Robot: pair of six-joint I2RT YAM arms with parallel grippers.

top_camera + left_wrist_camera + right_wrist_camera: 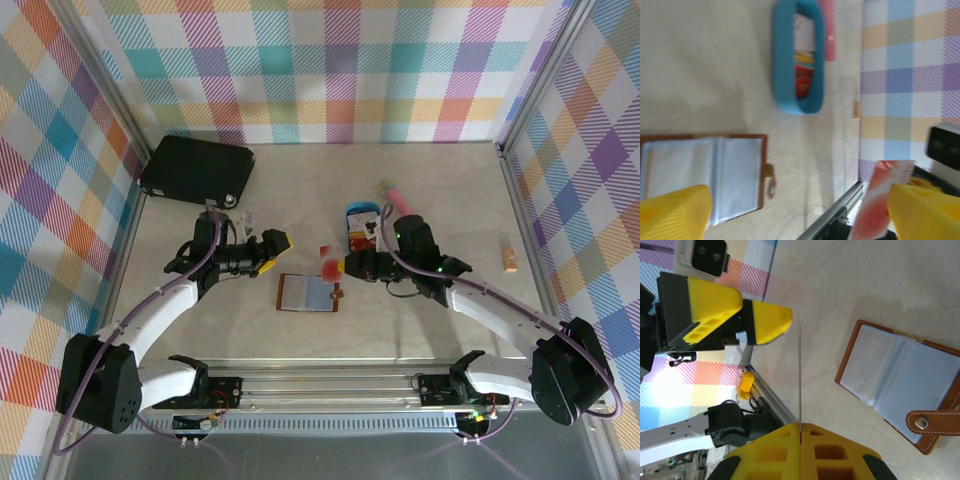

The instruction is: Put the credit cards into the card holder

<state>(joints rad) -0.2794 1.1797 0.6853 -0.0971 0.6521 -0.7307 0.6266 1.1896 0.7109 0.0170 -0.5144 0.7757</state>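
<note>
Right hand (801, 429) is pinching thin white-and-red plastic credit card (879, 197) by one edge: probably light, stiff, slippery. Left hand (272, 252) is gaping, empty.

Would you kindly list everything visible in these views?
held credit card: one, white with red circle, in right pincer
credit cards in tray: several, white, yellow, red; count unclear
tray: one, blue oval, beyond card holder
card holder: one, brown, blue-grey inside, open on table centre
stick: one, pink, beside tray
case: one, black, far-left corner
small block: one, tan, right edge
table: one, beige
left pincer: one, yellow fingers, open, near held card
right pincer: one, yellow fingers, shut on held credit card
</note>
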